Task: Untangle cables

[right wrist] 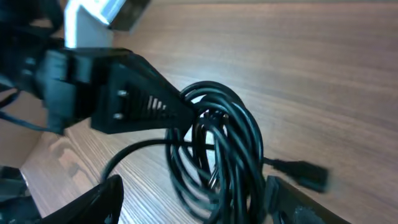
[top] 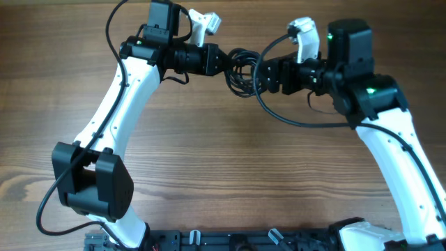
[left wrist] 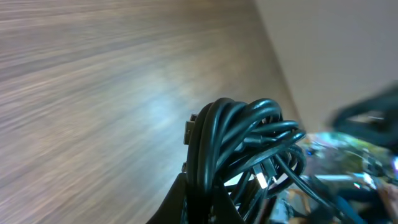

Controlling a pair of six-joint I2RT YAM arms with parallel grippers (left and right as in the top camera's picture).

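The cables (top: 240, 70) are a fist-sized tangle of thin black loops, held up near the table's far edge between my two grippers. My left gripper (top: 223, 63) is shut on a bunch of the loops; in the left wrist view its fingers (left wrist: 202, 202) pinch the cables (left wrist: 249, 134), and a silvery plug (left wrist: 261, 179) shows among them. My right gripper (top: 262, 74) is open. In the right wrist view its fingers (right wrist: 196, 202) stand wide apart with the cables (right wrist: 230, 149) hanging between them. A black plug end (right wrist: 305, 174) sticks out to the right.
The wooden table (top: 230, 167) stretches toward the front. A black rail with fittings (top: 244, 240) runs along the front edge. A thicker black wire (top: 300, 123) loops from the left arm onto the table. The left arm's base (top: 164, 239) stands front left.
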